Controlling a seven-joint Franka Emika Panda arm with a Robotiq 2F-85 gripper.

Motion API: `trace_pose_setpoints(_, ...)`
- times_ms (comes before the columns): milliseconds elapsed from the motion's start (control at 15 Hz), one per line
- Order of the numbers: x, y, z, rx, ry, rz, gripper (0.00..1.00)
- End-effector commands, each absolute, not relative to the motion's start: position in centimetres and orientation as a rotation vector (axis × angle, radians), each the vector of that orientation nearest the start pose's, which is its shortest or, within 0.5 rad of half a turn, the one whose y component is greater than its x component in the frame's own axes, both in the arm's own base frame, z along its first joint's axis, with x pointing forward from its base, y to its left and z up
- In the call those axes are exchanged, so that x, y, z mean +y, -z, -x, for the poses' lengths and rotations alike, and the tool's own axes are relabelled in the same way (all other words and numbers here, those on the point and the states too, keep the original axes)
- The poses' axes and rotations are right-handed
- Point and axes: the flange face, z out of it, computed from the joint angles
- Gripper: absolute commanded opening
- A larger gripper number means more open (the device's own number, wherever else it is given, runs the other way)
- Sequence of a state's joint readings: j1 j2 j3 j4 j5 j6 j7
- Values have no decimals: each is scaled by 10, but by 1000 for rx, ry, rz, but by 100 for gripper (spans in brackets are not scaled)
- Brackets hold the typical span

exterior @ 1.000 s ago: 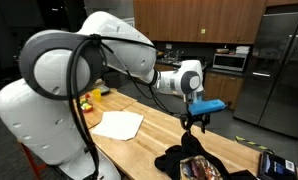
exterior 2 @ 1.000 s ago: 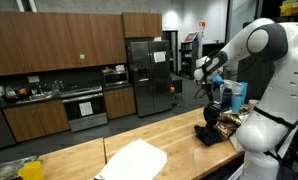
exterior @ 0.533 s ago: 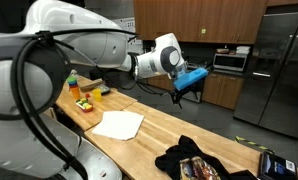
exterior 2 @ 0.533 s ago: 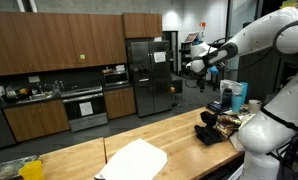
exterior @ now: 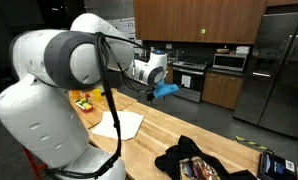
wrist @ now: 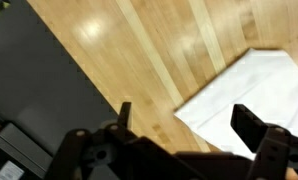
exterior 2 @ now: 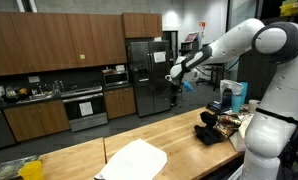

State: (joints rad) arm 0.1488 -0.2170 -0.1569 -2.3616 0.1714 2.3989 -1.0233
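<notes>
My gripper (wrist: 184,125) is open and empty, its two black fingers spread wide in the wrist view. It hangs high above the wooden countertop (wrist: 149,50), over the corner of a white cloth (wrist: 254,95). In both exterior views the gripper (exterior: 154,93) (exterior 2: 173,97) is up in the air, well above the white cloth (exterior: 121,124) (exterior 2: 136,160) lying flat on the counter. A black garment (exterior: 189,158) (exterior 2: 211,131) lies bunched at the counter's other end, far from the gripper.
A tray with yellow and green items (exterior: 86,100) sits on the counter far from the robot base. A blue-white box (exterior 2: 232,96) stands near the black garment. A steel fridge (exterior: 279,70), oven and dark cabinets line the kitchen wall behind.
The arm has swung from above the black garment along the counter to above the white cloth, staying raised. The gripper stays empty.
</notes>
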Motion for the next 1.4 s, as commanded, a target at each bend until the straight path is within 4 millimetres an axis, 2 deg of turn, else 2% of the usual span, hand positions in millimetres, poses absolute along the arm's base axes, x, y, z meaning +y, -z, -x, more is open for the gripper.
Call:
trace_pose_setpoints(0,60,-420,-536,-1461,470,2535,100)
trace_pose_setpoints(267,124,-407,-580,-1631,361,2358,100)
trace_pose_setpoints(400,146,-402,-597,-1736,276,2313,100)
trace_pose_setpoints(667,184,-389,-632,-2003,102,2388,100)
trace_pose_setpoints(933,225,-369,-654,-2229,-74,2245,100)
trace_pose_setpoints(1000,233,-363,-656,-2249,-135,2227,100)
trace_pose_setpoints(1067,220,-367,-642,-2193,-61,2271,100)
trace_pose_setpoints(1200,228,-358,-645,-2198,-75,2255,100)
trace_pose_setpoints(1333,228,-357,-645,-2196,-78,2255,100)
